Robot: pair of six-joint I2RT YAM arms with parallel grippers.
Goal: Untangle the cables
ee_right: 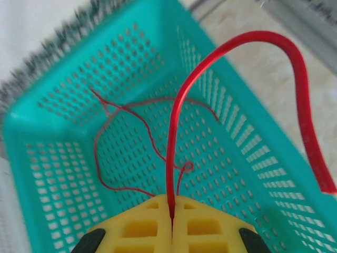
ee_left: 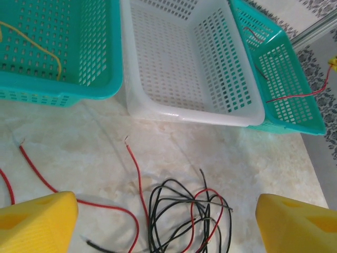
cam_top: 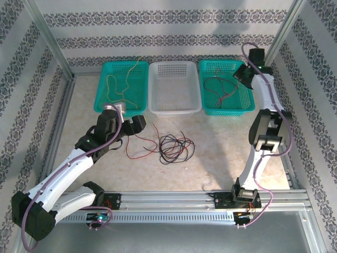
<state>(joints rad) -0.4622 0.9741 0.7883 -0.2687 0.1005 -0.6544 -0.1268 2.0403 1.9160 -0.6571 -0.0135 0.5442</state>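
Yellow fingers (ee_left: 37, 224) of the left tool (ee_left: 166, 208) are seen spread wide, with nothing gripped between them, well above the tabletop (ee_left: 253, 158). Just beyond them, a tangle of black and red cables (ee_left: 184, 216) is laid on the tabletop, and loose red strands (ee_left: 134, 174) are trailed out from it to the left. Farther back, three baskets are lined up side by side. Yellow cables (cam_top: 120, 89) are looped loosely in the left teal basket (cam_top: 99, 97), a white basket (cam_top: 175, 110) is set in the middle, and thin red cables (cam_top: 221, 87) are spread on the floor of the right teal basket (cam_top: 229, 112). Above that far basket, the right tool (ee_right: 172, 213) is pressed together, and a red cable (ee_right: 174, 137) is pinched between its fingers, arched upward and drooped to the right.
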